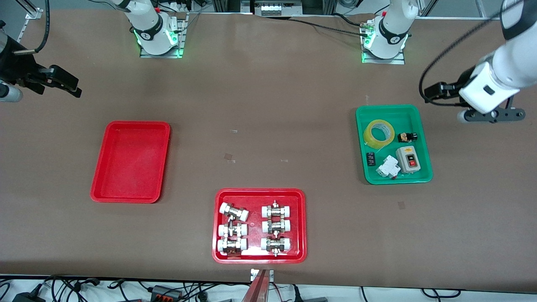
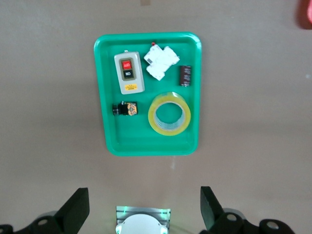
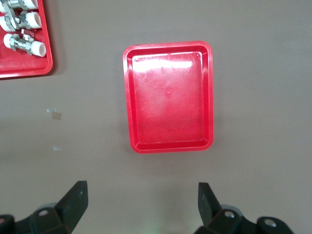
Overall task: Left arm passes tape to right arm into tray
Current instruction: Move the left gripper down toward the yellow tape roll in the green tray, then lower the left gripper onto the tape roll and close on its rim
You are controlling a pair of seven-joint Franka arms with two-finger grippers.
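In the front view, the tape point(image 1: 379, 133), a translucent yellow ring, is seen lying in the green tray point(image 1: 425, 138) beside a grey switch box point(image 1: 407, 160) and a white breaker point(image 1: 387, 167). The plain red tray point(image 1: 97, 180) sits toward the right arm's end; a fittings tray point(image 1: 218, 226) lies nearer the camera.

In the left wrist view, the left gripper point(image 2: 143, 209) is held spread wide, empty.

In the right wrist view, the right gripper point(image 3: 141, 207) is likewise parted.

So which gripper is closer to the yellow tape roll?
Left. The left gripper hangs open just outside the green tray holding the tape; the right gripper waits open at the table's right-arm end.
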